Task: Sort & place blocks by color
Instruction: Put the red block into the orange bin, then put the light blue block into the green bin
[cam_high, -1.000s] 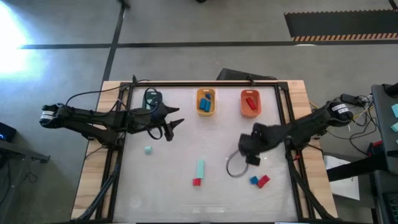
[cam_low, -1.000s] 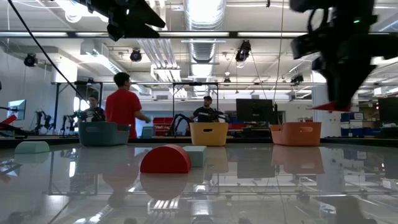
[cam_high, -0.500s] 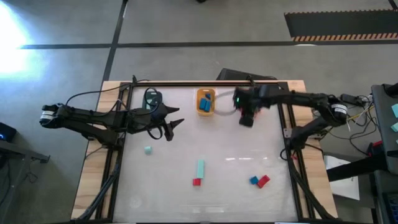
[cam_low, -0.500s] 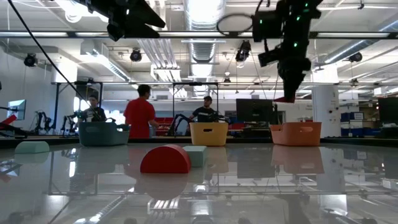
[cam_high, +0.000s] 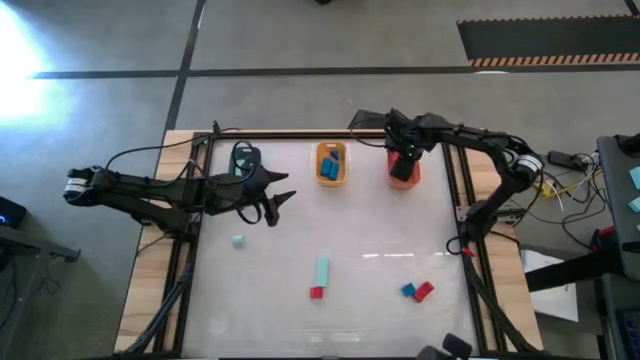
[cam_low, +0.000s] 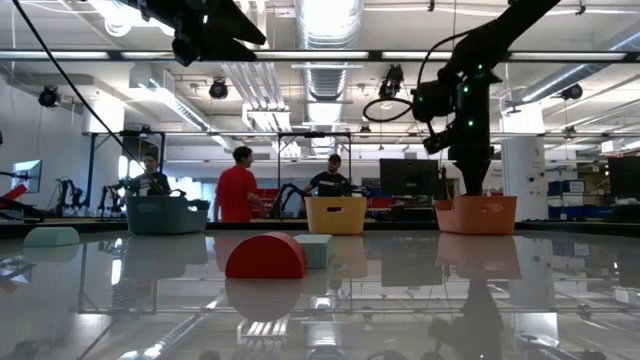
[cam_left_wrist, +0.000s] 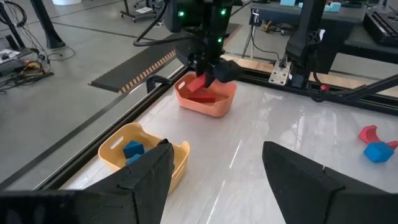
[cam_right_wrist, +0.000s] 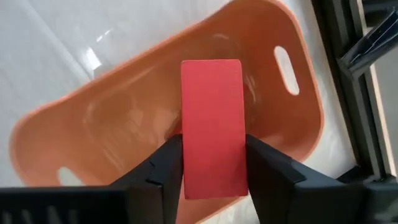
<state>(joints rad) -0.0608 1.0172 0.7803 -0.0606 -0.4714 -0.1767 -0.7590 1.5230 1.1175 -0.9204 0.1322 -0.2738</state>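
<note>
My right gripper (cam_right_wrist: 214, 163) is shut on a red bar block (cam_right_wrist: 211, 112) just above the orange-red tray (cam_right_wrist: 112, 124), at the table's far right (cam_high: 403, 172). Another red block (cam_left_wrist: 202, 98) lies in that tray. My left gripper (cam_high: 280, 199) hovers open near the dark teal tray (cam_high: 243, 157). The yellow-orange tray (cam_high: 331, 165) holds blue blocks (cam_high: 330, 168). On the table lie a small mint block (cam_high: 238, 241), a mint bar (cam_high: 322, 270), a red half-round block (cam_high: 316, 292), and a blue (cam_high: 409, 290) and a red block (cam_high: 424, 291) side by side. My right gripper pinches the red bar between its two fingers (cam_right_wrist: 163, 167), which sit on its two long sides near one end (cam_right_wrist: 211, 180). It comes from above, pointing down into the orange-red tray. The bar is lifted clear and runs on past the fingertips, over the tray's floor.
The three trays stand in a row along the far edge. The table's middle and near part hold only the loose blocks. A metal frame (cam_high: 455, 200) borders the table. People (cam_low: 238, 187) stand in the room beyond the far edge.
My right gripper, carrying the red bar, has swung from above the table's right middle to the far edge and come down over the orange-red tray. It has stayed shut on the bar. The left arm has kept still.
</note>
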